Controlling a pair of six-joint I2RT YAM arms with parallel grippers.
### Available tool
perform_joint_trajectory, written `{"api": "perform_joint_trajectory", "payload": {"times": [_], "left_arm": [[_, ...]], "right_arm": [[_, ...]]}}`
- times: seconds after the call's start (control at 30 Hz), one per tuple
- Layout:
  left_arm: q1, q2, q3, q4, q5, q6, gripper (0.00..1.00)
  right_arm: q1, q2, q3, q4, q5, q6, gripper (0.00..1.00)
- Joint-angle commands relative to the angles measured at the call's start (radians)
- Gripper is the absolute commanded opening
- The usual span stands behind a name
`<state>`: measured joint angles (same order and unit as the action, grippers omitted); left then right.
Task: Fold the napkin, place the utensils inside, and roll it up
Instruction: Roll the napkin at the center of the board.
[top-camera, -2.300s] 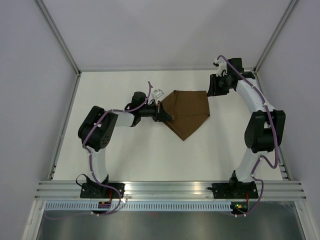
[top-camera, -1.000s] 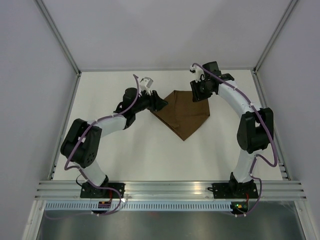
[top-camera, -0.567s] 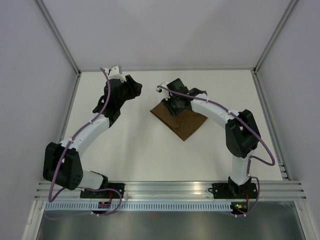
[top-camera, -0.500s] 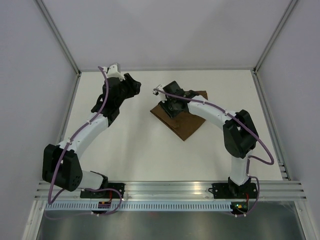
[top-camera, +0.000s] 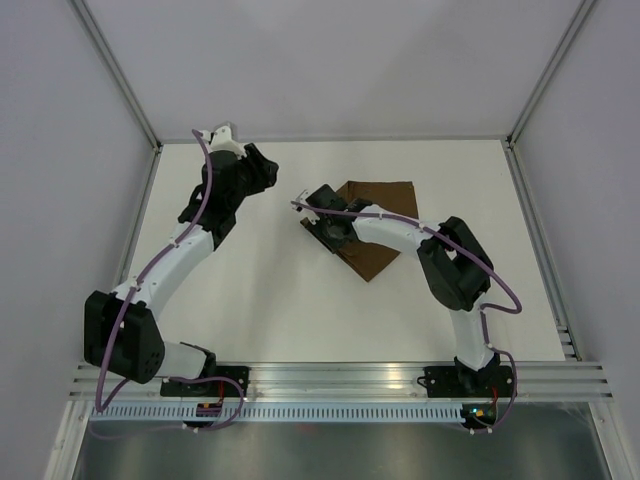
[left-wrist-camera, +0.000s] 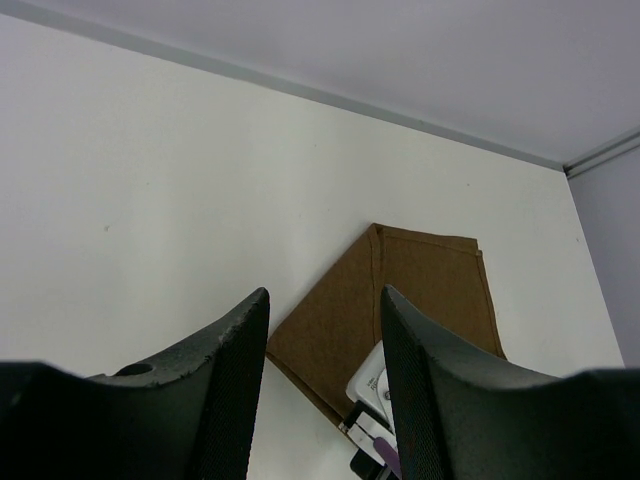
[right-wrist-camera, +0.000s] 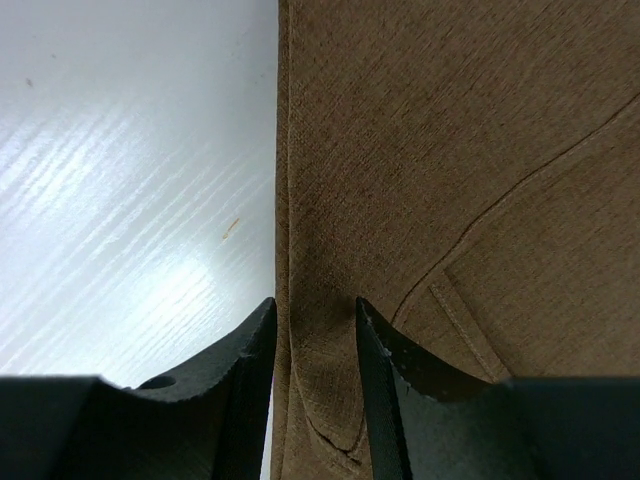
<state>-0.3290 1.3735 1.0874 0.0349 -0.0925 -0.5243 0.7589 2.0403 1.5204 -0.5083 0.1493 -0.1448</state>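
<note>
The right arm (top-camera: 400, 225) lies across the napkin (top-camera: 385, 200) in the top view and hides a band of it, along with part of its left corner; the right gripper (top-camera: 322, 228) itself is only a dark lump there, its jaws not readable from above. The wrist view shows them better: the two dark fingers (right-wrist-camera: 235, 400) stand part-way spread, straddling the napkin's left folded edge, with flat cloth and a hemmed seam showing in the gap; whether the tips press the cloth is cut off at the bottom of that picture, and nothing is lifted.

The napkin rests folded on the tabletop (top-camera: 280, 300), nearer the far edge and a little right of the middle, one straight side along the far edge and a point aimed at the near edge.

The left gripper (top-camera: 262, 172) hangs raised near the far left corner, well apart from the cloth; its jaws are spread with nothing between them, only bare tabletop, the far-off napkin and a bit of the right arm seen through the gap; its fingers (left-wrist-camera: 225, 400) are cropped at the bottom.
</note>
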Motion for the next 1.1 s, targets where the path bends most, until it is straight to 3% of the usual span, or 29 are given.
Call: {"api": "perform_joint_trajectory", "payload": {"times": [0.0, 1.07], "left_arm": [[0.008, 0.022, 0.037, 0.002, 0.036, -0.019, 0.54], [0.019, 0.091, 0.031, 0.036, 0.088, -0.04, 0.54]], "right_arm": [[0.008, 0.018, -0.015, 0.027, 0.075, 0.01, 0.44], [0.06, -0.054, -0.065, 0.027, 0.131, 0.004, 0.51]]}}
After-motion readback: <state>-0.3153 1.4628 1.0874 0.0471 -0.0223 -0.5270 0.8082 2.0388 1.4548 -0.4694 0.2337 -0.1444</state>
